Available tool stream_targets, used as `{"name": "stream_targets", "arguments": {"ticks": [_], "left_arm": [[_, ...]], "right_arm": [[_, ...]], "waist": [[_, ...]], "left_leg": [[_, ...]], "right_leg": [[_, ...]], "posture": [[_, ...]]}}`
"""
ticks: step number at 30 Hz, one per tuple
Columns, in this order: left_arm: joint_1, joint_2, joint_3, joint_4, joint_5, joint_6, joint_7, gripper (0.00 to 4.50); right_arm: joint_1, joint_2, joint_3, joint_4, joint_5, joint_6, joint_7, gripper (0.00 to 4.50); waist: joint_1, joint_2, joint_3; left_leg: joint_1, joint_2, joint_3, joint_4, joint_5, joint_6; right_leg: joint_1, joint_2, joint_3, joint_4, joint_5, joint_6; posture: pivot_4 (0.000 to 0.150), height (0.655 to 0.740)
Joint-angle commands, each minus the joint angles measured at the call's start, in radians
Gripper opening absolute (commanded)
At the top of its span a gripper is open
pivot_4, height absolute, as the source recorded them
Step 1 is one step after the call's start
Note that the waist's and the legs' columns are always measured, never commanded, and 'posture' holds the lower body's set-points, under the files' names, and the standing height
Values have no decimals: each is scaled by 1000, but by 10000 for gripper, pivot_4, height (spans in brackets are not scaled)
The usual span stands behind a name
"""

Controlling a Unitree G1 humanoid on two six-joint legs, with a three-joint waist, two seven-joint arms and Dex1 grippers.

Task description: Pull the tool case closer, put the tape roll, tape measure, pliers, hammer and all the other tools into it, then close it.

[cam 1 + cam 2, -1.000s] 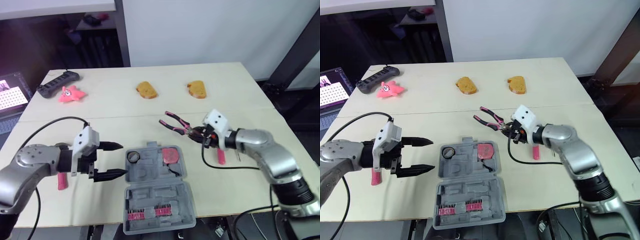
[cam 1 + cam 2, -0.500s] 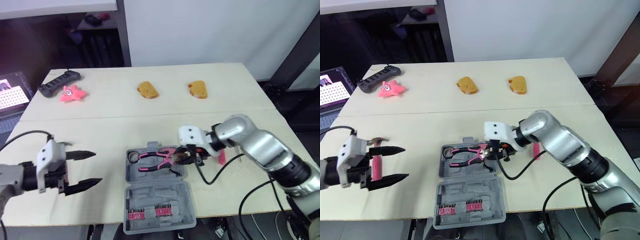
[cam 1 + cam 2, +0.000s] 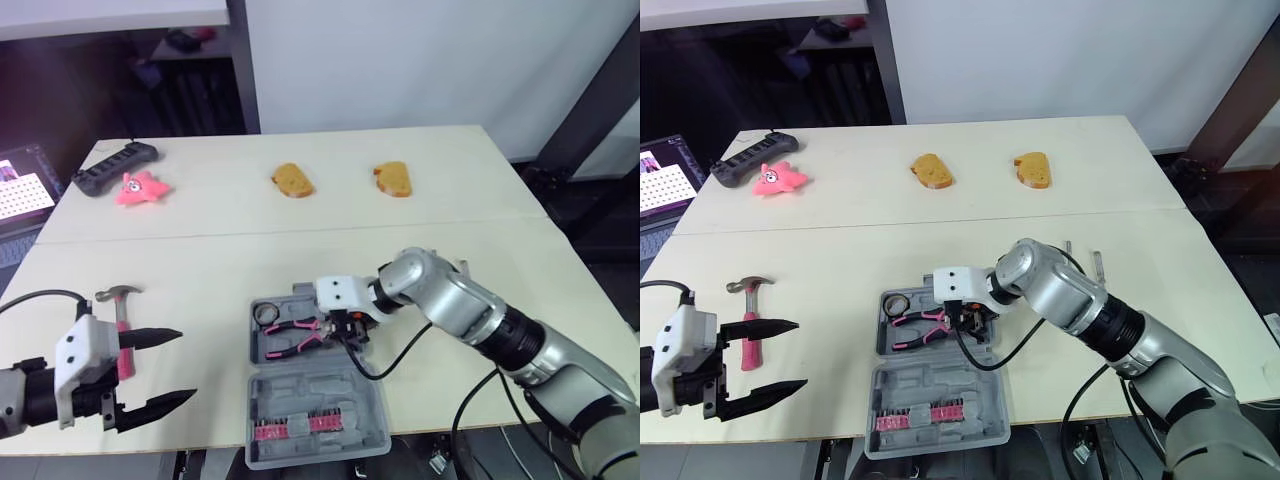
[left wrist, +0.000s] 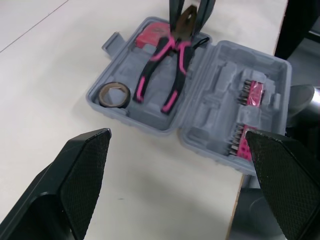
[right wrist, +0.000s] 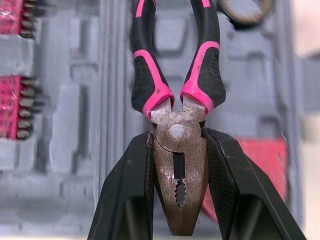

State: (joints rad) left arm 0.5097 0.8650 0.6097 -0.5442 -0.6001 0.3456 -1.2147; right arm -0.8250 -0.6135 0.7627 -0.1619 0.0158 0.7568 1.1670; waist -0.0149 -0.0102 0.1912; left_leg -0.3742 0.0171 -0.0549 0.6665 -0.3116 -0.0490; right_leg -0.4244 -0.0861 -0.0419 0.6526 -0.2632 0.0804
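Closest to the table's front edge, the left gripper (image 3: pixel 188 364) hovers over bare tabletop with its two black fingers spread wide and nothing between them; the hammer (image 3: pixel 121 315) lies on the table just beside it, steel head away from the edge and pink handle running back under the upper finger.

The grey tool case (image 3: pixel 320 385) lies open and flat at the middle of the front edge; its near half carries a row of pink-mounted bits (image 3: pixel 295 428); its far half holds the tape roll (image 3: pixel 267 313) in the left corner, the pliers (image 3: pixel 290 335) across the middle and the red tape measure (image 4: pixel 152 35) at the right end.

The right gripper (image 5: pixel 177 137) reaches in over that far half; its jaws are clamped on the steel head of the pliers, whose pink-and-black handles stretch toward the tape roll.

Farther back, two brown bread-like pieces (image 3: pixel 292 180) sit well apart from the case; a pink star toy (image 3: pixel 142 186) and a black controller (image 3: pixel 115 167) lie near the far left corner.
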Motion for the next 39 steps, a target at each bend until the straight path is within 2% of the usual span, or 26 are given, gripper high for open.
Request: {"name": "stream_targets", "arguments": {"ticks": [1,18,19,22,26,31,36,39], "left_arm": [[13,1,38,-25,-5,2,7,45000],[-39,31,-22,2,16,3,18,45000],[-42,32,-25,3,17,3,16,45000],[-57,40,-38,12,19,3,10,45000],[-72,48,-54,20,16,2,5,45000],[-93,48,-79,26,17,0,2,45000],[-119,50,-114,35,22,-4,-1,45000],[-137,55,-130,45,25,-4,-5,45000]], "right_arm": [[-23,28,-18,-16,-2,-5,14,9488],[5,109,-29,26,-15,90,-38,9488],[6,109,-29,24,-14,91,-39,19897],[8,99,-41,-7,-3,71,-26,33079],[3,91,-114,-51,61,87,2,33079],[100,151,-270,-48,120,-121,-81,33079],[164,172,-276,50,117,-225,-81,33079],[185,194,-273,119,114,-267,-86,24514]], "waist": [[1,0,0],[-4,0,0],[-4,0,0],[-3,0,0],[-2,0,0],[-2,0,0],[-2,0,0],[-2,0,0]], "left_leg": [[0,0,0,0,0,0],[0,0,0,0,0,0],[0,0,0,0,0,0],[0,0,0,0,0,0],[0,0,0,0,0,0],[0,0,0,0,0,0],[1,0,0,0,0,0],[1,0,0,0,0,0]], "right_leg": [[0,0,0,0,0,0],[0,1,0,0,0,0],[0,1,0,0,0,0],[0,1,0,0,0,0],[0,0,0,0,0,0],[0,0,0,0,0,0],[0,0,0,0,0,0],[0,1,0,1,0,0]], "posture": [[1500,7400],[1500,7400],[1500,7400],[1500,7400],[1500,7400],[1500,7400],[1500,7400],[1500,7400]]}}
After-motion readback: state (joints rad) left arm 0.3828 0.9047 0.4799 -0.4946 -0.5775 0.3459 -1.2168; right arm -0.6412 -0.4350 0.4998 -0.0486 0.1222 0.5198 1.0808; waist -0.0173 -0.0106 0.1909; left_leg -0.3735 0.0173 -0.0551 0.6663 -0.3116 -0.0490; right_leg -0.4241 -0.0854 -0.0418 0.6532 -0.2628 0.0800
